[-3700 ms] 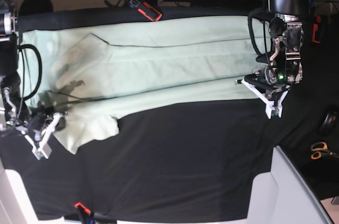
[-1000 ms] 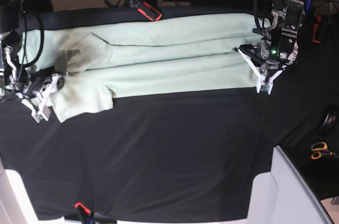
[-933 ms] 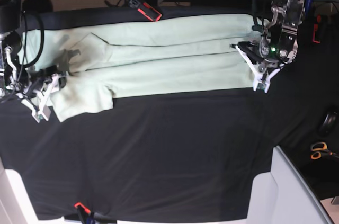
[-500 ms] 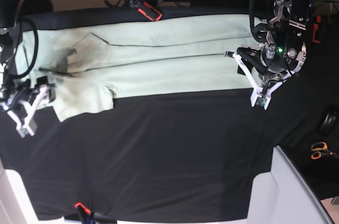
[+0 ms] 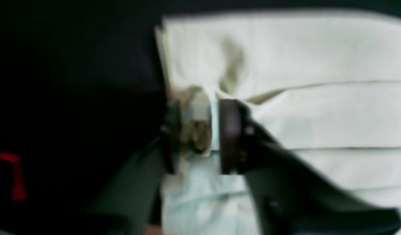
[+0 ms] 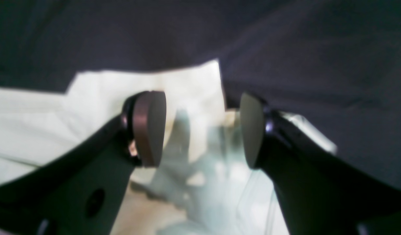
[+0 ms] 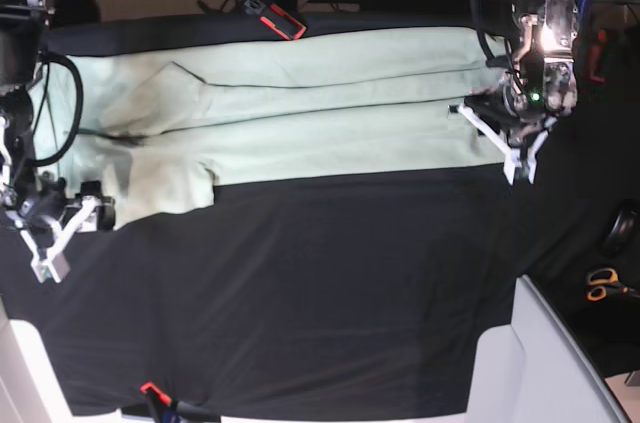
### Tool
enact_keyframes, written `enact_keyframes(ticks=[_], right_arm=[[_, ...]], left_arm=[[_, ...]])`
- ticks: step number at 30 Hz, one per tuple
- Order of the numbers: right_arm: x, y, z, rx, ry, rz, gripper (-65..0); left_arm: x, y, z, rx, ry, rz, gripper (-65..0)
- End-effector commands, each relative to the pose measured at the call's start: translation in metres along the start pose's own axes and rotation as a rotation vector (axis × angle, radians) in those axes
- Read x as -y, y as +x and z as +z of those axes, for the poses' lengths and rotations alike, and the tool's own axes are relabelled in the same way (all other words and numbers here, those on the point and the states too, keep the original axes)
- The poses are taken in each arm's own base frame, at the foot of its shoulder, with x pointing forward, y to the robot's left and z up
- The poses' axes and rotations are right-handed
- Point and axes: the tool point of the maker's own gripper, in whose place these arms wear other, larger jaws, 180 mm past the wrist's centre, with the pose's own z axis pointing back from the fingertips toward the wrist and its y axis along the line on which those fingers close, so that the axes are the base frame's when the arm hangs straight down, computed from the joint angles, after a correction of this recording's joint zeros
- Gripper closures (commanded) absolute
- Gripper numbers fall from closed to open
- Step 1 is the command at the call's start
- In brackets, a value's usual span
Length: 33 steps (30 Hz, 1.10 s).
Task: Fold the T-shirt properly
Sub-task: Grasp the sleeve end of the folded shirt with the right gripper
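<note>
The pale mint T-shirt [image 7: 300, 113] lies folded lengthwise in a long band across the far part of the black tablecloth [image 7: 320, 293]. At its right end my left gripper [image 7: 515, 158] hangs above the hem edge. The blurred left wrist view shows that gripper [image 5: 198, 135] closing above a bunched fold of the T-shirt [image 5: 317, 114]. My right gripper [image 7: 70, 235] hangs just off the shirt's left end, by the sleeve. In the right wrist view it [image 6: 200, 130] stands open above a corner of the T-shirt [image 6: 187, 88], with nothing between its pads [image 6: 148, 129].
A red-and-black tool [image 7: 275, 15] lies at the cloth's far edge. Orange-handled scissors [image 7: 605, 285] rest at the far right. A white table edge [image 7: 545, 363] shows at the bottom right, and a small red clip [image 7: 150, 389] at the near edge.
The right gripper opened, let go of the sleeve and rose. The left gripper opened briefly, shifted along the hem end and rose clear of the cloth.
</note>
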Motion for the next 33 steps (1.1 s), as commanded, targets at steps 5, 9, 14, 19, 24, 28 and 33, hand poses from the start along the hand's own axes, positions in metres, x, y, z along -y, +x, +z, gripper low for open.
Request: enact_keyframes(ticks=[5, 9, 14, 19, 24, 28, 33], right_arm=[[-0.009, 0.031, -0.020, 0.022, 0.025, 0.093, -35.3], [-0.018, 0.034, -0.036, 0.007, 0.043, 0.116, -35.3], [-0.007, 0.024, -0.047, -0.005, 0.035, 0.054, -35.3], [-0.002, 0.025, -0.046, 0.008, 0.026, 0.053, -35.3], [-0.001, 0.018, -0.048, -0.009, 0.026, 0.043, -35.3], [0.001, 0.010, -0.052, -0.034, 0.027, 0.022, -35.1], [0.001, 0.010, -0.052, -0.035, 0.029, 0.022, -30.9]], left_arm=[[-0.025, 0.009, 0.001, 0.069, 0.056, -0.014, -9.2], [-0.032, 0.011, 0.001, 0.074, 0.068, -0.022, -8.9], [-0.037, 0.011, 0.003, 0.073, 0.077, -0.030, -8.9], [-0.038, 0.006, 0.003, 0.063, 0.079, -0.034, -8.9], [-0.038, 0.006, 0.003, 0.063, 0.079, -0.034, -8.9], [-0.038, 0.007, 0.003, 0.064, 0.079, -0.034, -8.9], [-0.038, 0.006, 0.003, 0.063, 0.079, -0.034, -8.9]])
